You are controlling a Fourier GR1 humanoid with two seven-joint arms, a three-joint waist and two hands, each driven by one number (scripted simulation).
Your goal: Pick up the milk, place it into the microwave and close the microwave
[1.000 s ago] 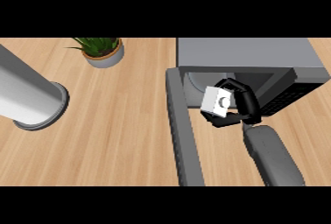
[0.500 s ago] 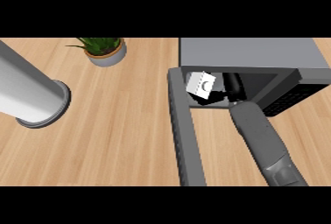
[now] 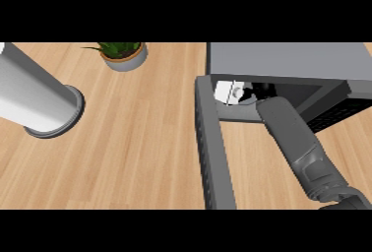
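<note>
Deeper now, milk (image 3: 227,92) sits inside microwave (image 3: 291,61); right robot hand (image 3: 256,93) grip unclear

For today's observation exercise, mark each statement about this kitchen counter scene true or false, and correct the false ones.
1. The microwave door stands open. True.
2. The milk lies on the counter beside the potted plant. False: it sits inside the microwave's opening.
3. The right forearm reaches into the microwave. True.
4. The plant stands on top of the microwave. False: it stands on the wooden counter, left of it.
</note>
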